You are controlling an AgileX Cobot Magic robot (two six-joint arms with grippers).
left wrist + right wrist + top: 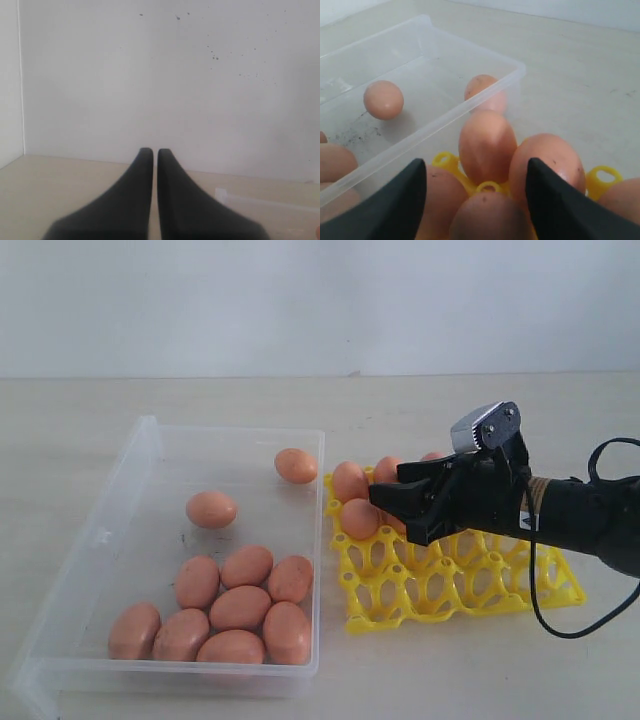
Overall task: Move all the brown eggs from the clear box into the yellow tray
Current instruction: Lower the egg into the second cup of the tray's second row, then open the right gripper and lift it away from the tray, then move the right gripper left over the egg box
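- While its two black fingers stand spread wide apart, the right gripper [392, 512] hangs low over the far corner of the yellow tray [430, 585], the corner next to the clear box [100, 535]. It is gripping nothing.
- From the right wrist camera, one egg [487, 217] sits in a tray cup between those fingers [395, 210]. Whether either finger touches it I cannot tell.
- At least five brown eggs [486, 145] sit upright in the tray's cups, bunched in that same corner. In the exterior view the gripper hides some of them.
- The tray lies flat on the pale table [450, 670], just beside the box's long right wall. I cannot tell whether the two touch.
- Ten more eggs lie on their sides in the box.
- Eight of them form a cluster [240, 607] at the near end, packed against one another.
- One lone egg [211, 509] rests apart on the middle of the floor.
- Another egg [296, 465] lies in the far corner, against the wall that faces the tray.
- Dark smudges [355, 132] mark the box floor near the lone egg.
- The left gripper [151, 152] is closed, with only a thin slit between its fingers and nothing in it. It points at a white wall [150, 75] above the table.
- A black cable [560, 630] loops down from the right arm to the table, beside the tray.
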